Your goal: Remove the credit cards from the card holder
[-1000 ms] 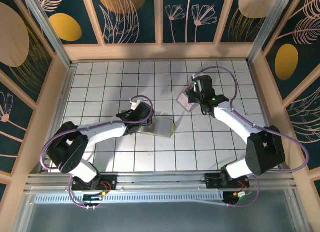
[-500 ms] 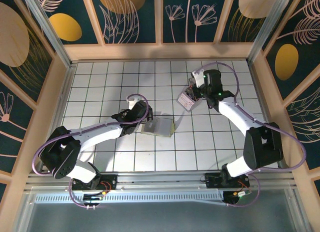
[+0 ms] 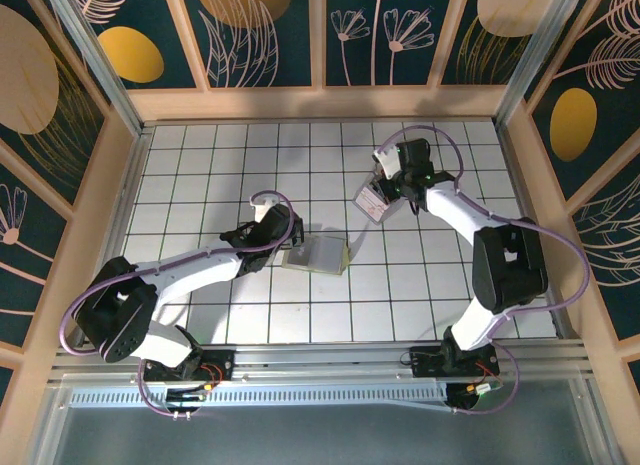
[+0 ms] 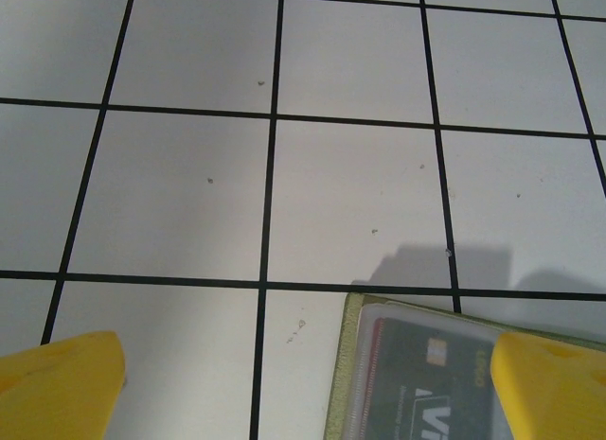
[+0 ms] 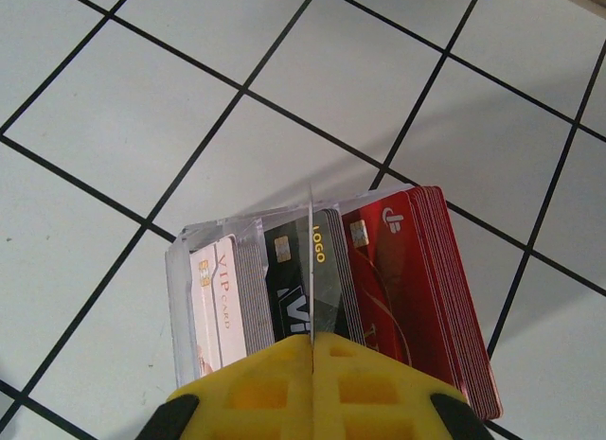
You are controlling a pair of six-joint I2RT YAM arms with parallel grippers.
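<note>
Right hand point(image 5: 311, 362) is clamped shut on what looks like one thin card, seen edge-on; beyond the fingers a pale stack, a black one and a red one sit in the clear card holder on the table point(image 4: 350, 194). Another flat case point(image 4: 343, 364) lies on the table near the middle, apart from the card holder and nearer my bases; left hand point(image 4: 303, 393) is spread wide, low over the tiles, with that case's corner just inside its right finger. Stacks of cards still sit in the holder, so my read is the job is partly done. Plan: bring any card in the right hand down flat on bare tiles well away from the holder; let go only once the card rests on the table, else it falls; use the left hand to pin the holder's edge, not the card face, so the next card can slide out; pull along the pocket's opening, slow and level; risk is the holder skating on the smooth tiles.
</note>
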